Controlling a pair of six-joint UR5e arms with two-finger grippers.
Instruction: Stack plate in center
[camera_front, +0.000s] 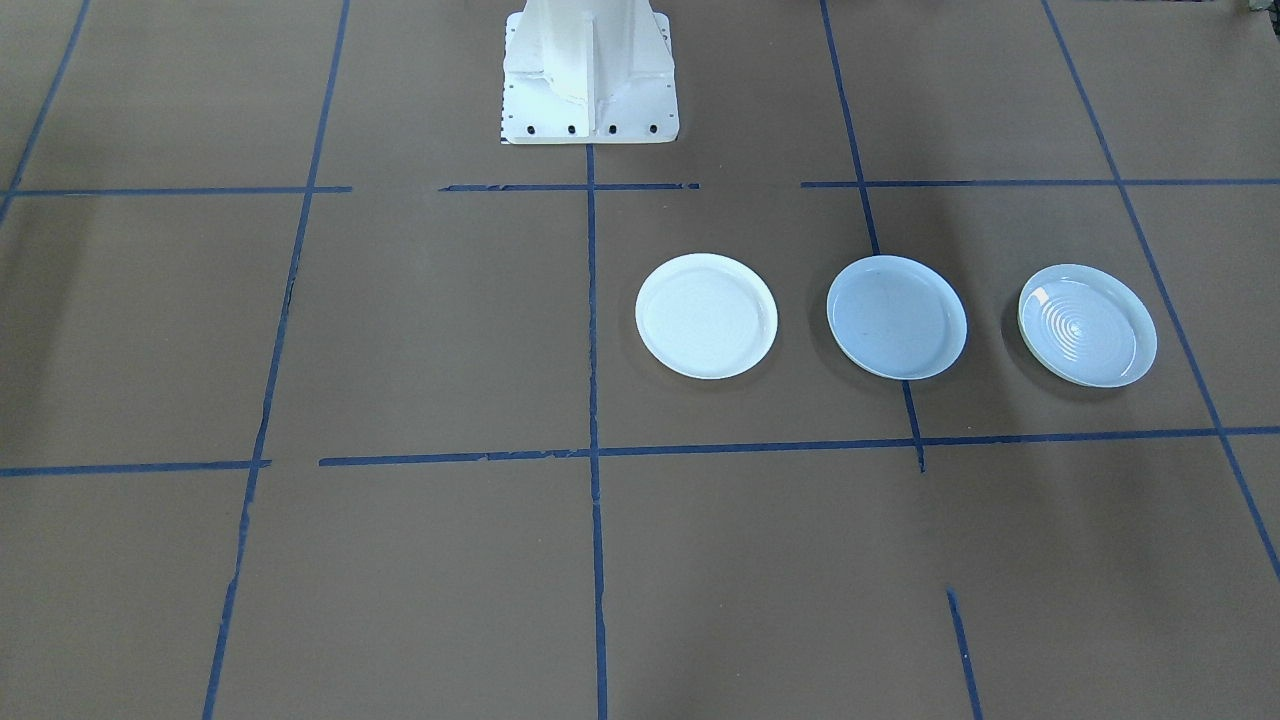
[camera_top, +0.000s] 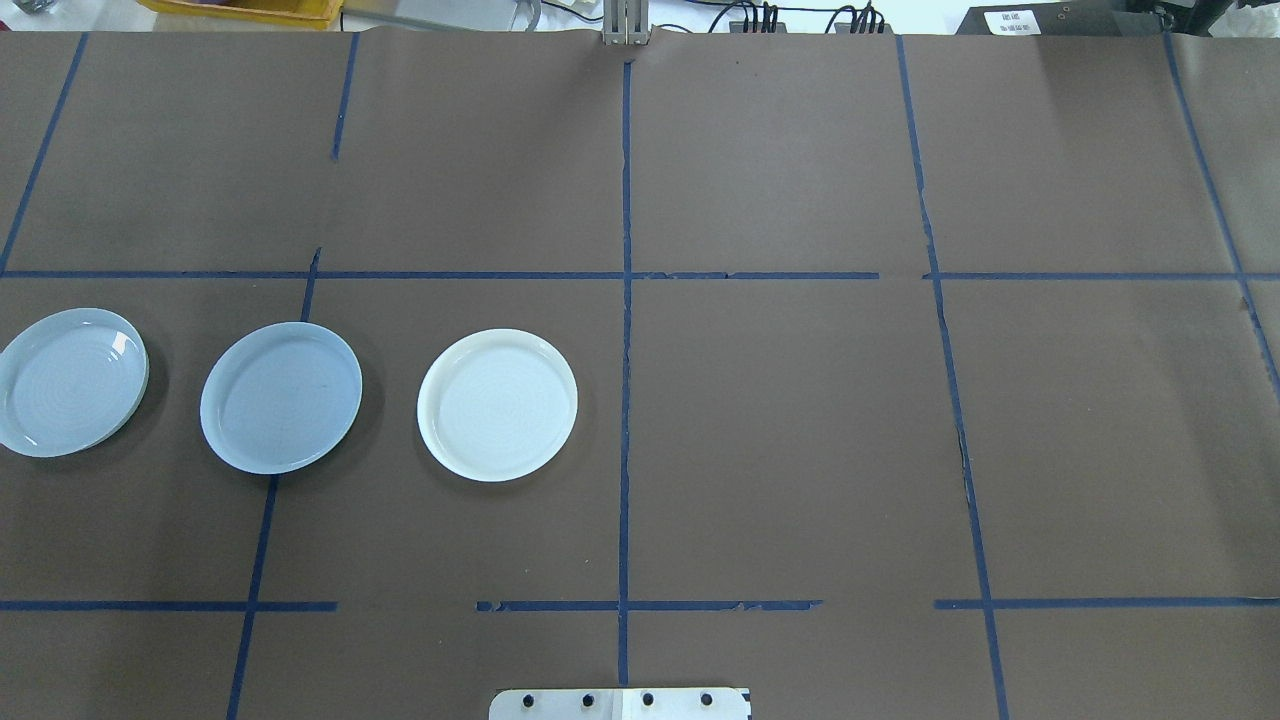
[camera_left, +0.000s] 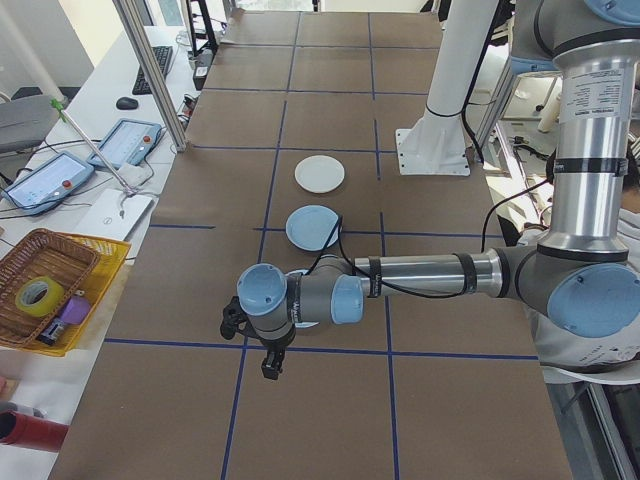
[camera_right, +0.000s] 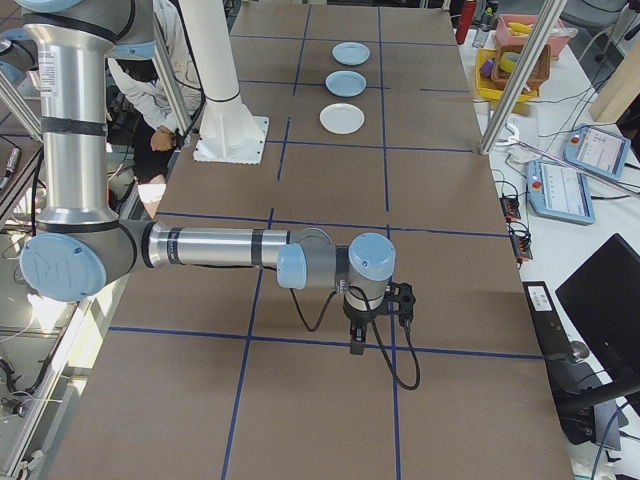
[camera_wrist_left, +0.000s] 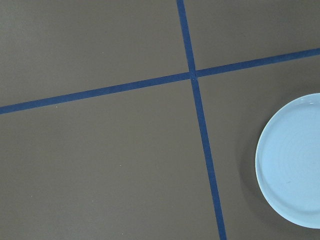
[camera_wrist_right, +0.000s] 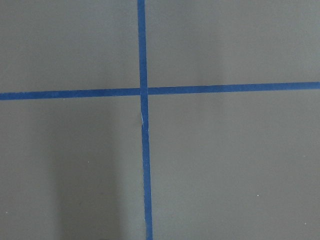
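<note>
Three plates lie in a row on the brown table. The center one is a smooth pale-blue plate (camera_front: 897, 316) (camera_top: 281, 397). A brighter white plate (camera_front: 707, 315) (camera_top: 497, 404) lies toward the table's middle. A ringed pale-blue plate (camera_front: 1087, 324) (camera_top: 70, 381) lies at the outer end and shows at the right edge of the left wrist view (camera_wrist_left: 295, 160). My left gripper (camera_left: 268, 370) hangs above the table just beyond that ringed plate, touching nothing. My right gripper (camera_right: 356, 345) hangs far off over bare table. I cannot tell whether either is open or shut.
The robot's white pedestal (camera_front: 590, 70) stands at the table's edge. Blue tape lines (camera_top: 625, 300) divide the brown surface into squares. Off the table's far side are a yellow tray with a basket (camera_left: 50, 290) and tablets (camera_right: 560, 185). A person (camera_right: 150, 90) sits behind the robot.
</note>
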